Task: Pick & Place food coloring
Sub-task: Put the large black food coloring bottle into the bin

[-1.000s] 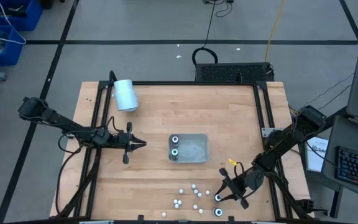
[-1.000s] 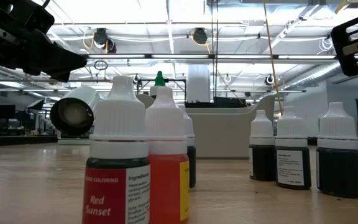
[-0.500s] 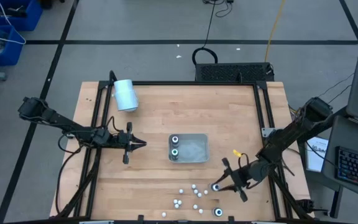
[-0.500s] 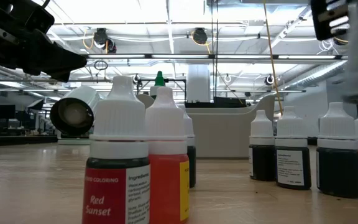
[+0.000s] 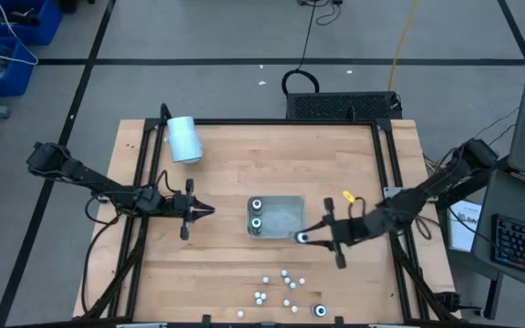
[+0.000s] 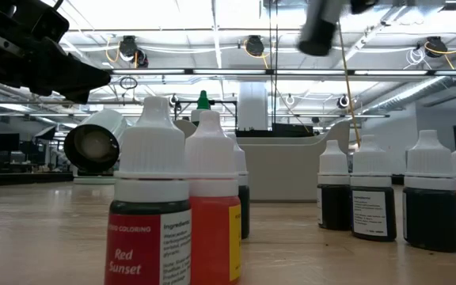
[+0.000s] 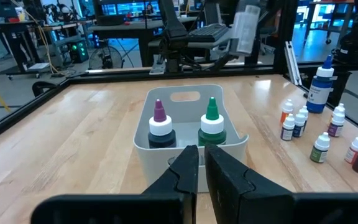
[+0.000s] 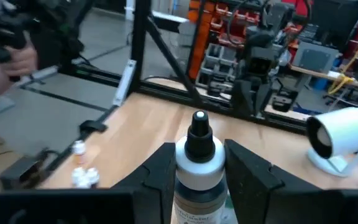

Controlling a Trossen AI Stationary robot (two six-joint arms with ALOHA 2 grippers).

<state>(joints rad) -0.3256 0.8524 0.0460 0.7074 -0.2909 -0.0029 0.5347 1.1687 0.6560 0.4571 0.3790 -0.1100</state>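
Food coloring bottle [image 8: 197, 163] clamped upright in right gripper [image 5: 304, 237], held above the tray's [image 5: 288, 202] right edge for dropping in beside two bottles; left gripper [image 5: 206, 211] idles left of the tray, pinched together.

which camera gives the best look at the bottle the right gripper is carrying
The right wrist view: the black-tipped, white-collared food coloring bottle fills the frame between the right gripper fingers. The high view shows it only as a pale ringed dot beside the grey rectangular tray. The low and left wrist views show it as a blur at most.
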